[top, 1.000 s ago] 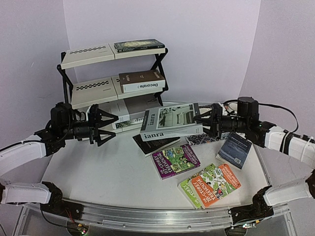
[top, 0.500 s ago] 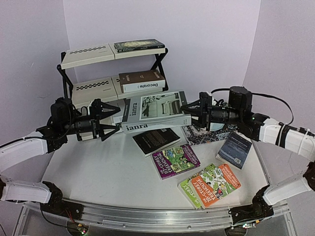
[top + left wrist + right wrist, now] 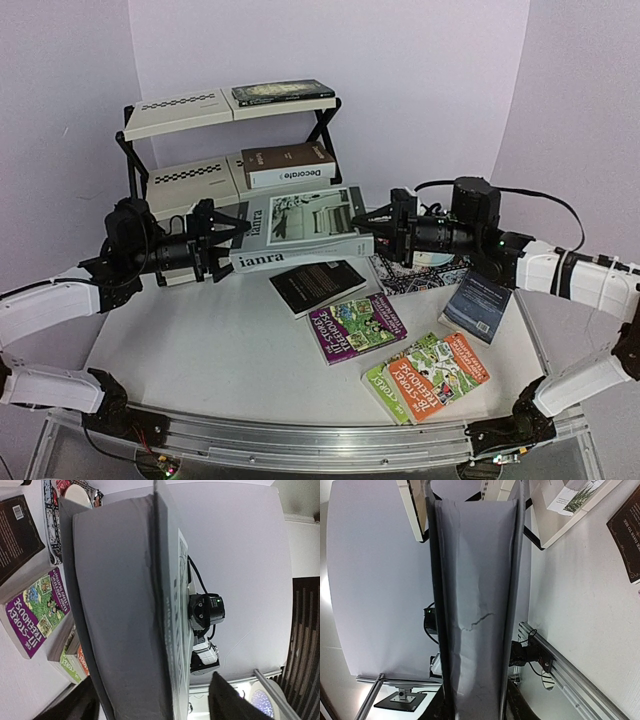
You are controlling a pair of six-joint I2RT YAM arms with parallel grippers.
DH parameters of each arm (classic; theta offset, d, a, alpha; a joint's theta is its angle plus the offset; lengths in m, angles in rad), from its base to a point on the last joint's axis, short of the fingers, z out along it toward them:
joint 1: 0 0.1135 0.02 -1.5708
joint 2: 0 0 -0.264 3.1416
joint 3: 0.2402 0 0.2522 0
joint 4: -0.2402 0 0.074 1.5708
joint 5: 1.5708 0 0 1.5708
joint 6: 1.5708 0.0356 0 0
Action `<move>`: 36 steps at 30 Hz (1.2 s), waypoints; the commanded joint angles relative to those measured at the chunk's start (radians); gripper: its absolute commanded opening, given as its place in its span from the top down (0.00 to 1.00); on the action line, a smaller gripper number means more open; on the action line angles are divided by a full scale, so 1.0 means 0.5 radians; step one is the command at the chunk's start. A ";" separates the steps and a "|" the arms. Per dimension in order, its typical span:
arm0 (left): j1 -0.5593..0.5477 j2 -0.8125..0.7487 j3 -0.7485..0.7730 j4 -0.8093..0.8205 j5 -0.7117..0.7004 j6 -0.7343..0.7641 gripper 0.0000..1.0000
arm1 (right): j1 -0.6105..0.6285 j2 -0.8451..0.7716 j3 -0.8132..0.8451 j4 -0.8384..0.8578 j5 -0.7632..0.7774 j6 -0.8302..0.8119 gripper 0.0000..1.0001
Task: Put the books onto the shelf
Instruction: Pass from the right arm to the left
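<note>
1. laura book (image 3: pixel 300 235) is off the table (image 3: pixel 220 340), roughly level, spine toward the near edge, just in front of the shelf (image 3: pixel 185 105) at its low tier
2. right gripper (image 3: pixel 385 232) is clamped on the book's right end; the wrist view shows the book filling the jaws (image 3: pixel 475 700), fingers tight on both covers
3. left gripper (image 3: pixel 228 245) straddles the book's left end with jaws apart; in its wrist view (image 3: pixel 150 705) one finger sits right at the back cover and the other stands clear of the front cover, so no clamp
4. shelf stands at the far left corner of the table
5. dark book (image 3: pixel 283 93) lies flat on the right half of the top tier
6. Decorate book (image 3: pixel 290 165) lies flat on the right half of the middle tier, spine facing out
7. palm-leaf book (image 3: pixel 575 497) lies on a shelf board behind the laura book; can't tell which tier
8. black book (image 3: pixel 318 285) lies flat mid-table, under the laura book's near edge, not touching it
9. purple paperback (image 3: pixel 357 327) lies just on the near side of the black book
10. green paperback (image 3: pixel 428 375) lies toward the near right corner
11. blue book (image 3: pixel 478 305) lies by the right edge
12. placemat (image 3: pixel 405 278) lies between the black book and the blue book, below the right gripper
</note>
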 commanded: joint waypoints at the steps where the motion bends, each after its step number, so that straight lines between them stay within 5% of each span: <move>1: -0.024 -0.031 0.044 0.171 -0.037 -0.056 0.38 | 0.022 0.007 0.108 0.222 -0.003 -0.001 0.68; 3: -0.023 -0.061 0.026 0.175 -0.069 -0.062 0.46 | 0.023 0.014 0.099 0.223 0.004 -0.008 0.63; 6: -0.023 -0.101 0.004 0.175 -0.116 -0.064 0.56 | 0.024 0.017 0.086 0.212 0.014 -0.036 0.42; 16: -0.005 -0.291 -0.178 0.174 -0.400 -0.100 0.61 | 0.023 -0.063 0.157 -0.297 0.134 -0.394 0.04; 26: 0.178 -0.671 -0.434 0.114 -0.779 -0.115 0.66 | 0.024 -0.183 0.242 -0.975 0.410 -0.957 0.02; 36: 0.425 -0.600 -0.107 -0.284 -0.703 0.116 0.67 | 0.022 -0.181 0.309 -1.209 0.517 -1.227 0.02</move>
